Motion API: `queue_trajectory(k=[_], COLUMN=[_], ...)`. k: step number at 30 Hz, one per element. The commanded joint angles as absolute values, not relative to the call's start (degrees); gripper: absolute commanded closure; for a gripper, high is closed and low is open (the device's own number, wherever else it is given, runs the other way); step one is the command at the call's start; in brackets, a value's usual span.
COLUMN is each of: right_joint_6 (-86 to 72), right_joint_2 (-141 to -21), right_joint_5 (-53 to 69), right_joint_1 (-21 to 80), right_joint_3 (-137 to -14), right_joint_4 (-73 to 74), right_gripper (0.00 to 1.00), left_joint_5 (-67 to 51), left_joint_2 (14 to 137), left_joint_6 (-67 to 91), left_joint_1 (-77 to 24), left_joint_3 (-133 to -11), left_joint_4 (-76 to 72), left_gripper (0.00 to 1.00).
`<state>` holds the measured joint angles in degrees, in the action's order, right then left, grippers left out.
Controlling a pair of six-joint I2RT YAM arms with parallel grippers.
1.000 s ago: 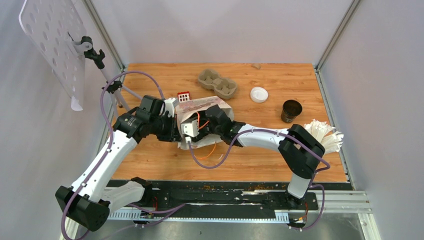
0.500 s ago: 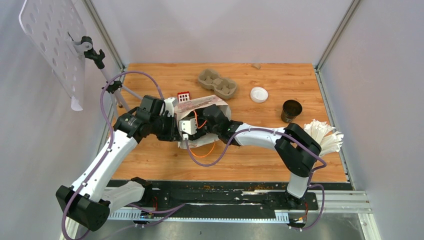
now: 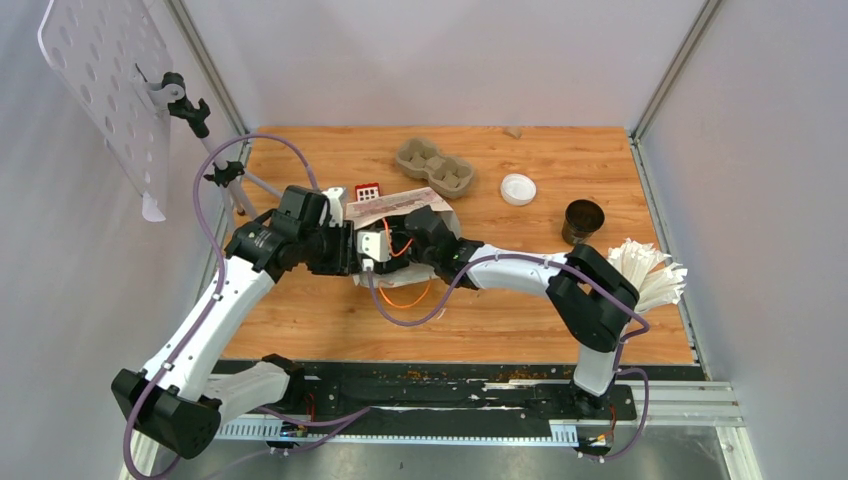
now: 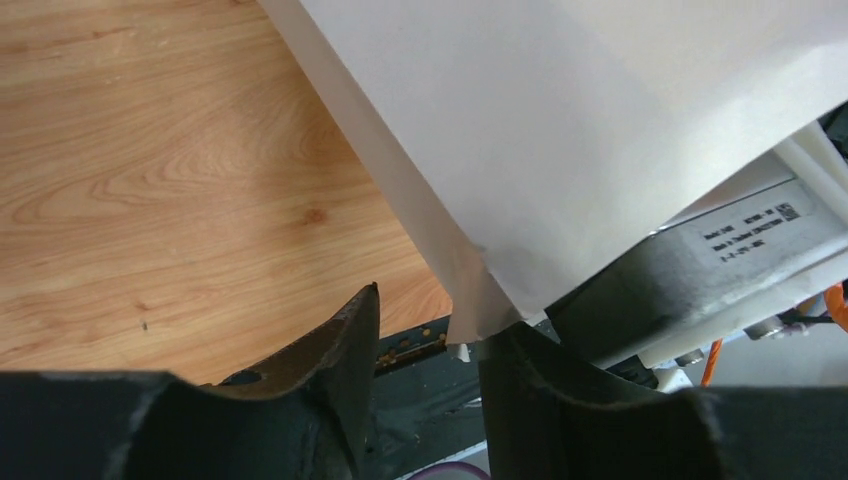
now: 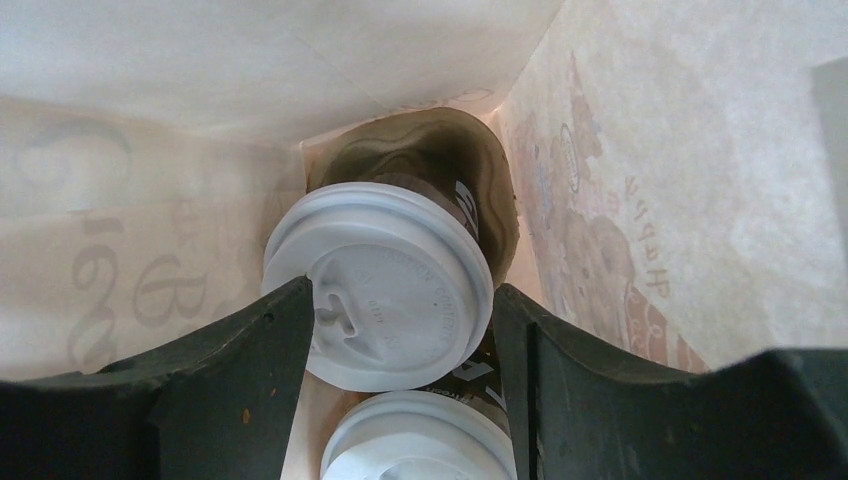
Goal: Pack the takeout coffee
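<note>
Top view: both arms meet at a paper bag (image 3: pixel 400 204) on the wooden table (image 3: pixel 520 335), grey walls around.

Left wrist: the left gripper (image 4: pixel 428 318) is parted around the bag's corner.

Right wrist: inside the bag, two cups point their lids at the camera, long axes along the bag. The right gripper (image 5: pixel 400 295) flanks the farther cup (image 5: pixel 385 330), the nearer cup (image 5: pixel 420 440) just below. Whether it grips, I cannot tell.

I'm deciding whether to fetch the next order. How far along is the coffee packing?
Done: a lidded cup sits in the paper bag. In hand: the right tool straddles a second lidded cup inside it; the left tool stands open at the bag's edge. Left: the open cup and loose lid on the table are not yet joined or bagged.
</note>
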<state>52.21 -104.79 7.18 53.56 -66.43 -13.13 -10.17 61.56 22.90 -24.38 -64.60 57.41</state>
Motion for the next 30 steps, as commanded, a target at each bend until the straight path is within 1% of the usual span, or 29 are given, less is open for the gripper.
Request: queue_trajectory(k=[1,4,5,11,15,21,22,24,27,30], right_joint_6=[49.94,49.54,49.28,47.46,46.86,45.49,45.23,44.3,42.3,38.6], right_joint_2=[-103.6,-103.47,-103.33,-102.07,-100.85,-98.57,-98.08,-97.04,-95.15,-93.58], right_joint_5=[7.79,7.92,7.99,8.0,8.09,8.24,8.27,8.13,7.62,7.42], right_joint_1=[53.53,53.33,53.35,53.35,53.34,53.33,53.35,53.34,53.31,53.3], right_joint_3=[-69.14,-69.71,-69.84,-71.59,-72.14,-73.06,-73.19,-73.29,-73.98,-76.09], right_joint_4=[-14.56,-14.09,-13.92,-10.29,-7.51,-3.72,-2.97,-1.49,3.01,9.47], right_gripper=[0.35,0.35,0.35,0.36,0.36,0.36,0.36,0.37,0.36,0.36], left_joint_5=[-8.92,-7.75,-7.33,-5.52,-5.76,-7.19,-7.29,-7.28,-7.15,-8.01], left_joint_2=[62.25,62.42,62.53,63.58,64.63,66.4,66.43,66.48,66.33,65.96], left_joint_6=[23.96,23.99,23.95,23.99,23.98,23.99,23.99,23.87,23.86,24.14], left_joint_1=[-24.62,-24.61,-24.61,-24.61,-24.61,-24.61,-24.61,-24.61,-24.61,-24.61], left_joint_3=[-66.91,-66.87,-66.97,-66.75,-66.22,-67.55,-67.91,-68.17,-68.2,-68.03], left_joint_4=[54.29,53.58,53.41,51.53,49.21,47.9,47.97,48.35,49.06,48.94], left_gripper=[0.5,0.42,0.41,0.39,0.39,0.62,0.71,0.8,0.92,1.0])
